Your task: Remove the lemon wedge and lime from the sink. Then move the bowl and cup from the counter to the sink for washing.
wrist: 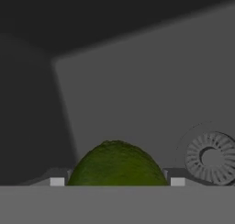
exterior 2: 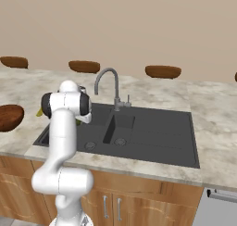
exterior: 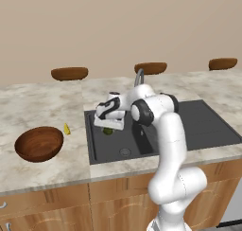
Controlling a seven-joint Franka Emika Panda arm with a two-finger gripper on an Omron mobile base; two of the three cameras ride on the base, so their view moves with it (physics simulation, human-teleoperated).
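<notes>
Left base view: white arm's claw (exterior: pixel 109 122) reaches into the dark grey recessed sink (exterior: pixel 189 130), over the small round dark green lime (exterior: pixel 108 130) in its left basin. Yellow lemon wedge (exterior: pixel 67 129) lies on the marble bench btwn sink and the reddish-brown wooden bowl (exterior: pixel 39 143), which looks empty.

Hand view: claw wide, fingertips (wrist: pixel 57 181) flanking the lime (wrist: pixel 117 165), not gripping; round drain (wrist: pixel 211 158) nearby. Close squarely, lift straight.
</notes>
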